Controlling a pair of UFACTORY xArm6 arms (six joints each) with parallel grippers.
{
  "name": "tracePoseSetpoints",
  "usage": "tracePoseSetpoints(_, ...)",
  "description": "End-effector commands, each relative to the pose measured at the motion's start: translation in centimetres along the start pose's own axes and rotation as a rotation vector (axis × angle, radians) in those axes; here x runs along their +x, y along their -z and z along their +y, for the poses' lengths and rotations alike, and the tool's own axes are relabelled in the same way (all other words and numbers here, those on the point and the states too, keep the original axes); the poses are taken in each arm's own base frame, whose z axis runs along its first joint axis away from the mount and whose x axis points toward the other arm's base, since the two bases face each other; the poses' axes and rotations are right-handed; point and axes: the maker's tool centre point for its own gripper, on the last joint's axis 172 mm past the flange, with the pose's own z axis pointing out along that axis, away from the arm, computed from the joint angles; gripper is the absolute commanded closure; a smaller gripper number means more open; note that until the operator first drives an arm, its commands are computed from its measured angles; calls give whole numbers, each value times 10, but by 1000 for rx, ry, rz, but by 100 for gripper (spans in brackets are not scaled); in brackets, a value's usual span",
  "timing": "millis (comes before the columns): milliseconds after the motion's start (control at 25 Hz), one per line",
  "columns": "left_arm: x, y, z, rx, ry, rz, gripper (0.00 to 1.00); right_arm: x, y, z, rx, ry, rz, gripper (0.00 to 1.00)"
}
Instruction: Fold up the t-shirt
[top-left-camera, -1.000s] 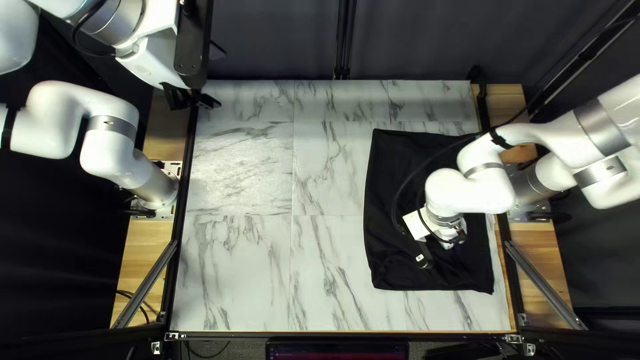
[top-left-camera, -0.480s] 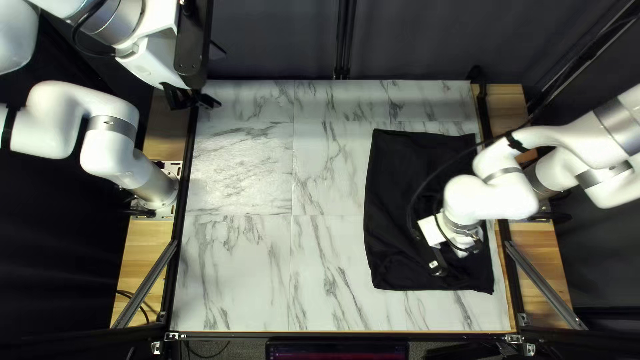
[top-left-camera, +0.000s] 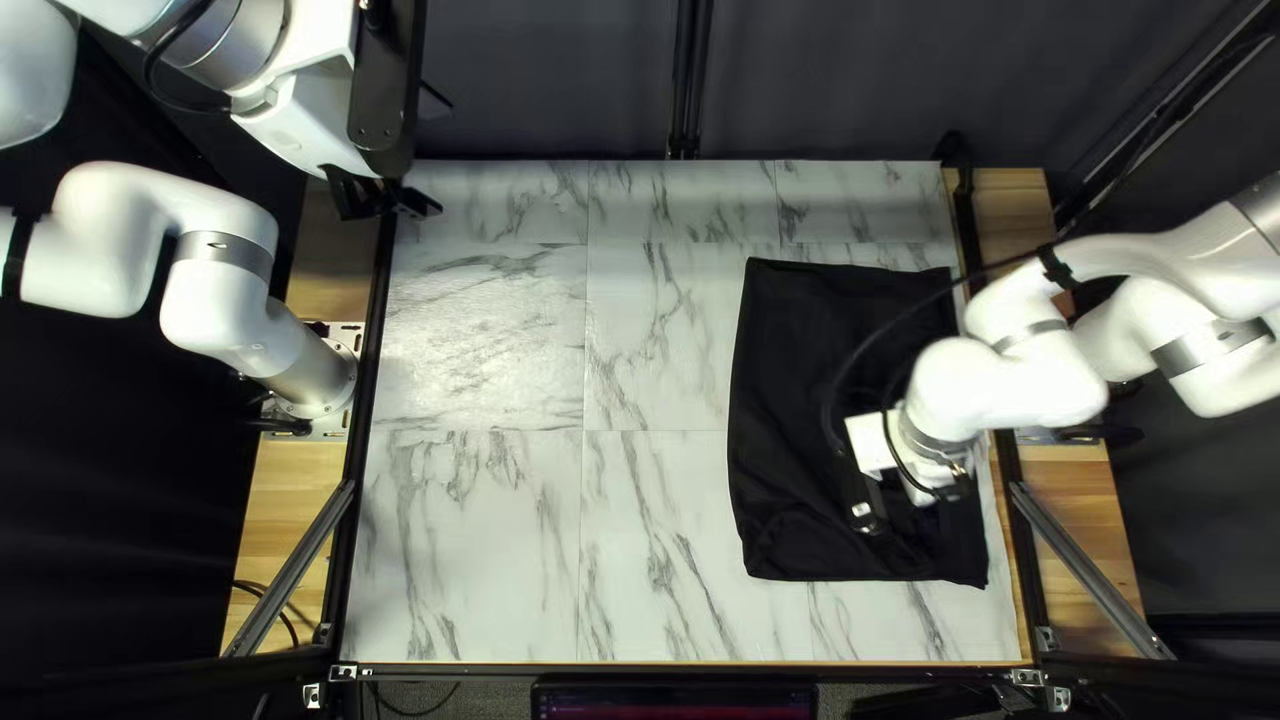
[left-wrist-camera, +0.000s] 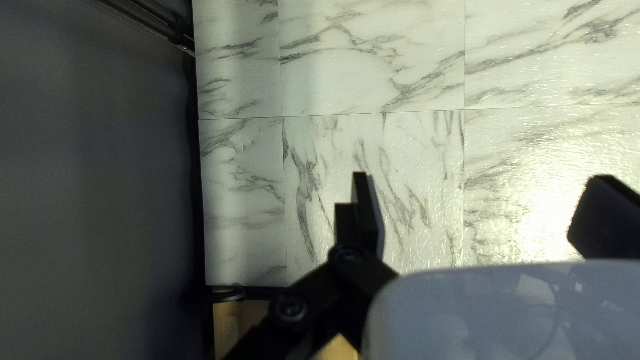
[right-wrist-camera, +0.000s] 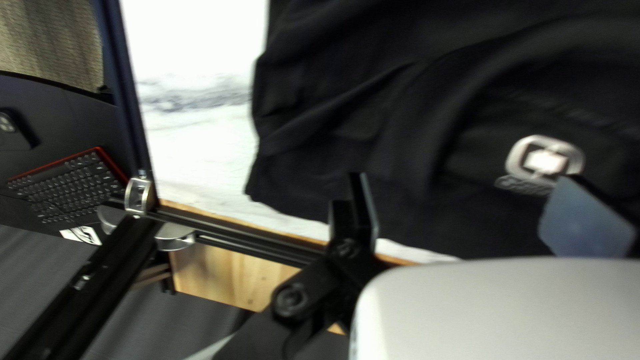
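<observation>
The black t-shirt (top-left-camera: pixel 800 400) lies folded into a rough rectangle at the right of the top left view. My right gripper (top-left-camera: pixel 867 520) is over its near half, partly hidden by its own arm. In the right wrist view the shirt (right-wrist-camera: pixel 373 100) spreads ahead of and under the right gripper (right-wrist-camera: pixel 453 213), whose fingers stand wide apart with no cloth between them; a small light logo shows near one finger. My left gripper (top-left-camera: pixel 387 200) hangs over the table's far left corner. Its own wrist view shows the left gripper (left-wrist-camera: pixel 480 207) open above bare marble.
The marble tabletop (top-left-camera: pixel 480 534) extends left of the shirt. A dark frame rail (top-left-camera: pixel 667 671) runs along the near edge, and a screen (top-left-camera: pixel 674 700) stands beyond it. The right wrist view also shows a keyboard (right-wrist-camera: pixel 67 187) past the frame corner.
My right arm has shifted toward the right over the shirt, its gripper turning slightly. The shirt looks unmoved, and my left arm has stayed still.
</observation>
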Motion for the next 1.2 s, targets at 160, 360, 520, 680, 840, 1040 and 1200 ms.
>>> tracePoseSetpoints(160, 0, 0, 0, 0, 0, 0, 0, 25, -9, 7, 61, 35, -67, 0)
tracePoseSetpoints(360, 0, 0, 0, 0, 0, 0, 0, 26, -15, -7, 76, -16, -123, 0)
tracePoseSetpoints(520, 0, 0, 0, 0, 0, 0, 0, 16, -23, -7, 73, -89, -166, 0)
tracePoseSetpoints(680, 0, 0, 0, 0, 0, 0, 0, 13, -35, -1, 68, -166, -199, 0)
tracePoseSetpoints(840, 0, 0, 0, 0, 0, 0, 0, 16, -38, 4, 66, -191, -196, 34)
tracePoseSetpoints(1040, 0, 0, 0, 0, 0, 0, 0, 17, -34, 1, 54, -205, -168, 100)
tracePoseSetpoints(1200, 0, 0, 0, 0, 0, 0, 0, 2, -32, -14, 37, -250, -133, 100)
